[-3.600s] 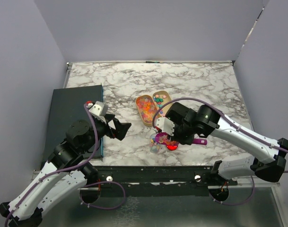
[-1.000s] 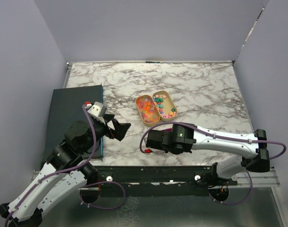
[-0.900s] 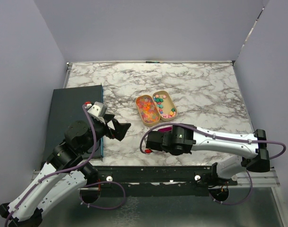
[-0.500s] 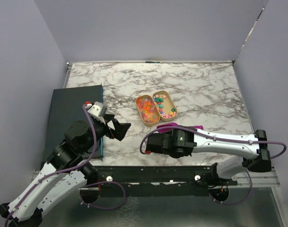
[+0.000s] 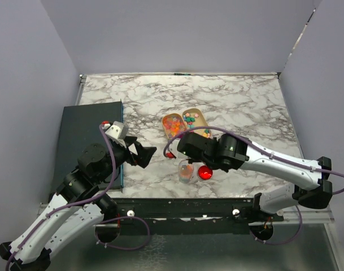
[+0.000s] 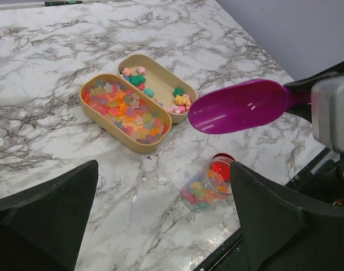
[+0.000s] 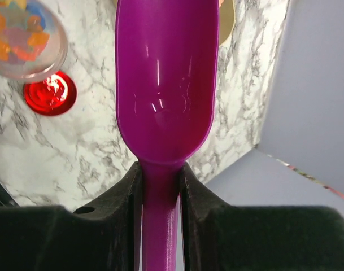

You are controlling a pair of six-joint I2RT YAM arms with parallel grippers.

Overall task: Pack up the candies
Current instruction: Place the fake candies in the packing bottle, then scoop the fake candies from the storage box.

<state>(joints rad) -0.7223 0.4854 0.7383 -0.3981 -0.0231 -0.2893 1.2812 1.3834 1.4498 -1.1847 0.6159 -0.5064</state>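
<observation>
Scoop (image 7: pixel 163 79) handle is clamped in our right gripper (image 7: pixel 160 186), bowl level and empty. We judge that it is poised for another load. It hangs above the marble between the trays (image 6: pixel 107 127) and the jar (image 6: pixel 204 186). Our left gripper (image 5: pixel 144 154) hangs spread wide with nothing in it, parked clear on the left. We see the candies (image 6: pixel 123 110) as tiny pastel stars. Most fill the left tray, a few lie in the right, and some sit in the clear jar beside its red lid (image 6: pixel 221 167).
</observation>
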